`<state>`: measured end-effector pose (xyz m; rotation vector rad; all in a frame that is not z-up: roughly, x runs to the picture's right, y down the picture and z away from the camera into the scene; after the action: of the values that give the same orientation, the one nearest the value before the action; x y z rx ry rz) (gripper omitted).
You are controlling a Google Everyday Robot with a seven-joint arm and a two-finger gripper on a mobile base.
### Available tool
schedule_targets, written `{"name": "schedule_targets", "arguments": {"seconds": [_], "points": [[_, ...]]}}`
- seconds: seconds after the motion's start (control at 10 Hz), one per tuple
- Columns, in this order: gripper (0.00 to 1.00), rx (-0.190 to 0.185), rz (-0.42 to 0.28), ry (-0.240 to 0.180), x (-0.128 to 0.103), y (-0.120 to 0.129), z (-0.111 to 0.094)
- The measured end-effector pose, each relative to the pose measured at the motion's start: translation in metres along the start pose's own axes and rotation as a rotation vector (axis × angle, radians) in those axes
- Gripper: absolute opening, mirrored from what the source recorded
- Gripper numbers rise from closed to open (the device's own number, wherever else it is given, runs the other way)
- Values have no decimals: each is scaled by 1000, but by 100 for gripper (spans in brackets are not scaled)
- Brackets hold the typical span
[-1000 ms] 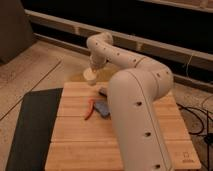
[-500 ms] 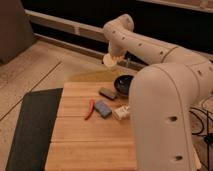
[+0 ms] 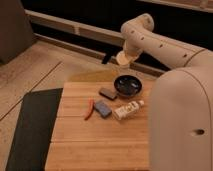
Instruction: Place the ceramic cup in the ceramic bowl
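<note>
Now grasping the ceramic cup in the gripper, raised just behind the ceramic bowl; not yet lowered in or let go.

Slatted wooden surface, with a dark mat along its left edge and the gripper above its far edge. On it lie a small dark rectangular block, a blue-grey block, a thin red-orange item just left of that, and a white labelled bottle on its side.

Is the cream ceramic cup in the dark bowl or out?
Out. The small cream-white ceramic cup hangs in the gripper, above and behind the round dark ceramic bowl.
</note>
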<state>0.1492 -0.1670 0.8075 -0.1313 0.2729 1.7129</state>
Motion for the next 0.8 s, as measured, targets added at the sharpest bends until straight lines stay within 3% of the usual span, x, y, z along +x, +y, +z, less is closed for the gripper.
{"name": "schedule_targets", "arguments": {"seconds": [0.2, 0.4, 0.5, 0.7, 0.8], "points": [[0, 72, 34, 35, 4, -25, 29], [0, 155, 68, 44, -4, -53, 53], [0, 177, 73, 47, -7, -55, 61], [0, 186, 86, 64, -7, -46, 74], [0, 172, 97, 91, -1, -36, 81]]}}
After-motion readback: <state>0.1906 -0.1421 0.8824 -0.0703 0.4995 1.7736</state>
